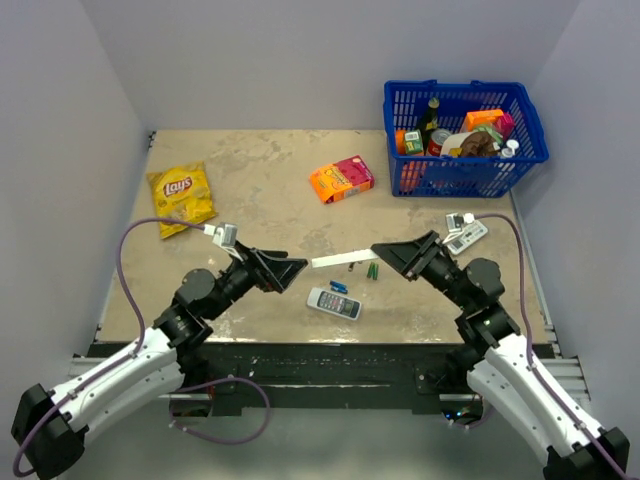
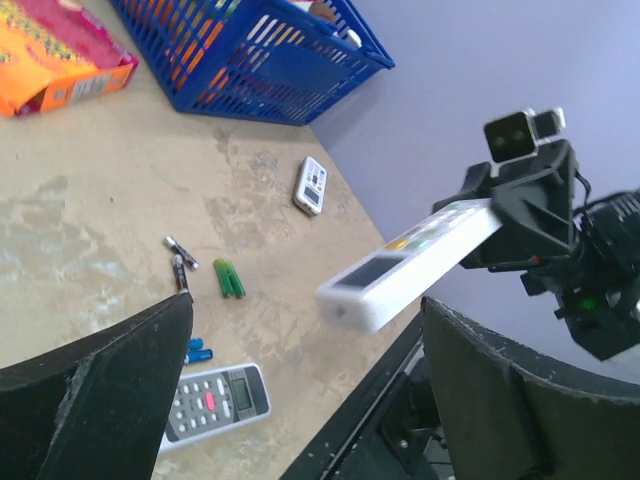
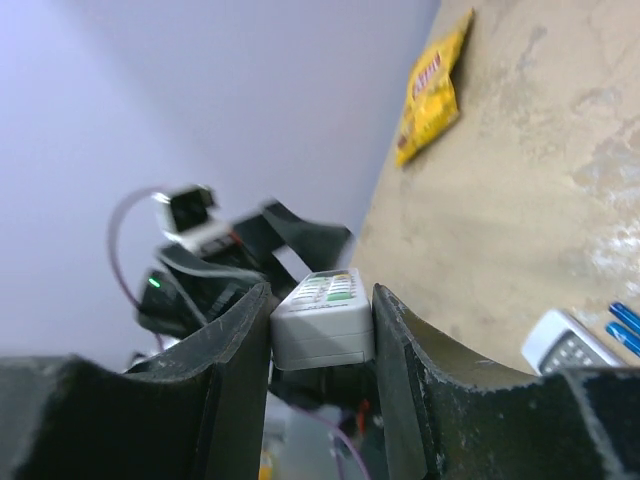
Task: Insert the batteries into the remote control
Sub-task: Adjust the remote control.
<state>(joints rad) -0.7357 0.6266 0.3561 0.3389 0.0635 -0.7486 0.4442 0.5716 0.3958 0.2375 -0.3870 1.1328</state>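
My right gripper (image 3: pixel 320 300) is shut on one end of the slim white remote control (image 3: pixel 325 320), holding it level above the table (image 1: pixel 250 200). In the top view the remote control (image 1: pixel 338 261) reaches left from my right gripper (image 1: pixel 383 252) toward my left gripper (image 1: pixel 296 270). My left gripper (image 2: pixel 305 315) stands wide open; the free end of the remote control (image 2: pixel 405 268) hovers just ahead of its fingers, touching neither. Two dark batteries (image 2: pixel 179 262) lie on the table below, small in the top view (image 1: pixel 352 268).
Beside the batteries lie a green pair (image 2: pixel 230 278) and small blue items (image 2: pixel 198 350). A grey-white buttoned remote (image 1: pixel 333 302) sits near the front edge, a display remote (image 1: pixel 465 235) at right. At the back are a blue basket (image 1: pixel 460 178), an orange box (image 1: pixel 341 179) and a chips bag (image 1: pixel 182 195).
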